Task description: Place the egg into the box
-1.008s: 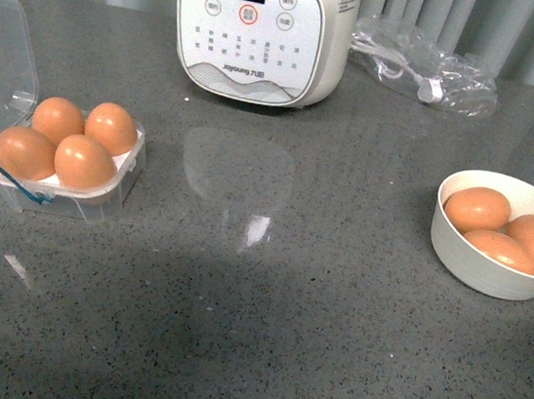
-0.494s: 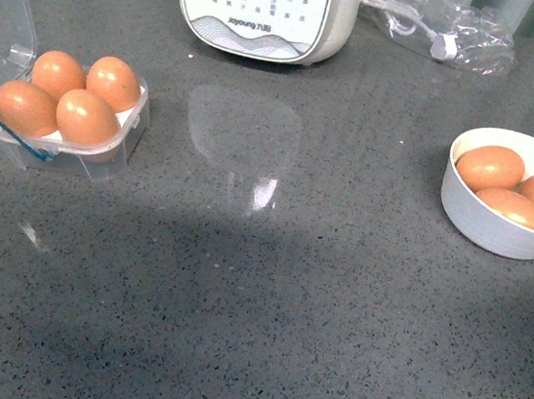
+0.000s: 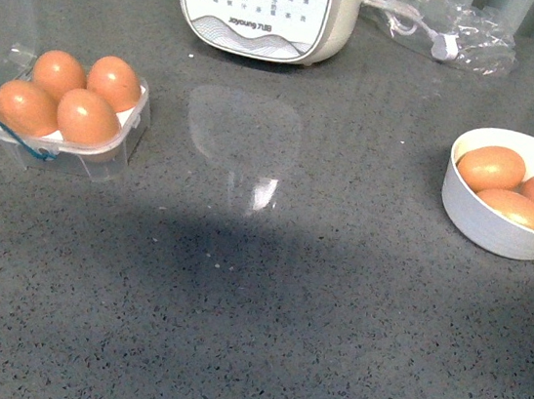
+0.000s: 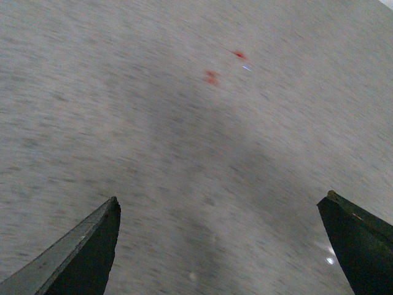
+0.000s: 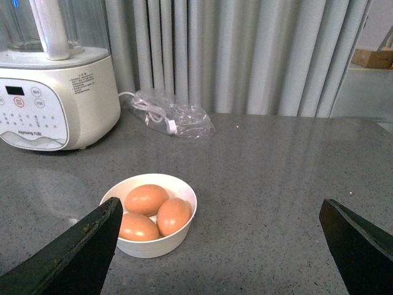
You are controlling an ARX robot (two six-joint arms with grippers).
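The clear box (image 3: pixel 105 160) stands at the left of the grey counter with four orange-brown eggs (image 3: pixel 87 117) in its holes. Its clear lid is open at the far left edge and shows only faintly. Three more brown eggs (image 3: pixel 491 168) lie in a round white bowl (image 3: pixel 480 226) at the right. All the eggs look alike. Neither gripper shows in the front view. My right gripper (image 5: pixel 221 206) is open and empty, above the counter beside the bowl (image 5: pixel 153 246) and its eggs (image 5: pixel 146 199). My left gripper (image 4: pixel 221 203) is open and empty over blurred bare counter.
A white electric cooker (image 3: pixel 263 7) stands at the back centre, and it also shows in the right wrist view (image 5: pixel 55 98). A clear bag with a white cable (image 3: pixel 437 30) lies at the back right. Grey curtains (image 5: pixel 245 55) hang behind the counter.
The front view has tilted downward, so the cooker's top has left the frame. The clear lid now shows more faintly. The eggs, box and bowl have not moved.
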